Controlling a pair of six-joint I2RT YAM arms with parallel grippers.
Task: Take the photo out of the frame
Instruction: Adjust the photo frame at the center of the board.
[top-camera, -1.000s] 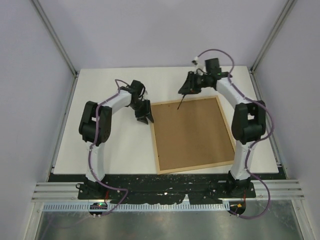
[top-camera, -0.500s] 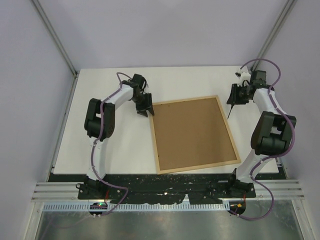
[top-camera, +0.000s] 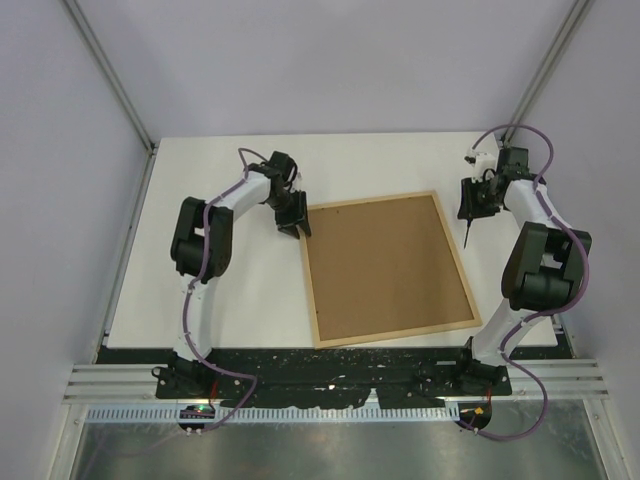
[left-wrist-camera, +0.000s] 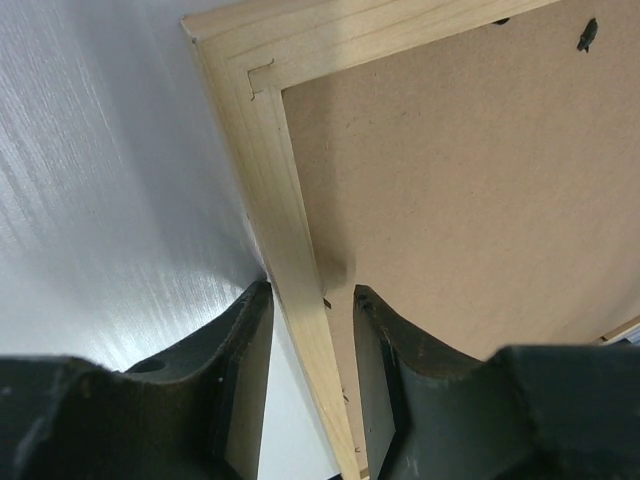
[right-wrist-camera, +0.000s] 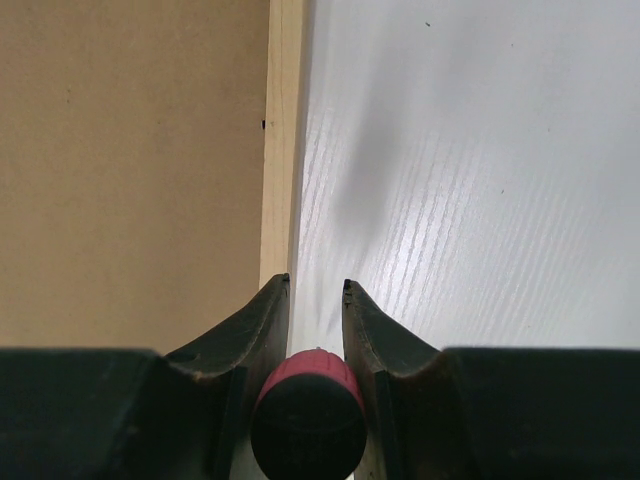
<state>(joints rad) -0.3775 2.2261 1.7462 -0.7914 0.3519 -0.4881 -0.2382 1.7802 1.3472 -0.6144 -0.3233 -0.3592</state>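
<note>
The frame (top-camera: 311, 275) lies face down on the white table, its brown fibreboard back (top-camera: 385, 265) facing up. The photo is hidden under that back. My left gripper (top-camera: 297, 226) is at the frame's far left corner. In the left wrist view it (left-wrist-camera: 312, 290) stands open astride the pale wood strip (left-wrist-camera: 270, 160), one finger over the table and one over the brown back. My right gripper (top-camera: 470, 212) hangs just outside the frame's right strip (right-wrist-camera: 283, 120), near its far corner. It (right-wrist-camera: 316, 285) is shut on the red handle of a screwdriver (right-wrist-camera: 306, 410), shaft (top-camera: 467, 236) pointing down.
The white table (top-camera: 220, 290) is ringed by pale walls and slanted metal posts. Its right edge (top-camera: 528, 230) runs close behind my right arm. The frame's near edge (top-camera: 395, 333) lies close to the black base rail.
My right arm swung from over the frame's far edge to beyond its right strip, carrying the screwdriver. The left gripper shifted slightly along the frame's far left corner onto the strip.
</note>
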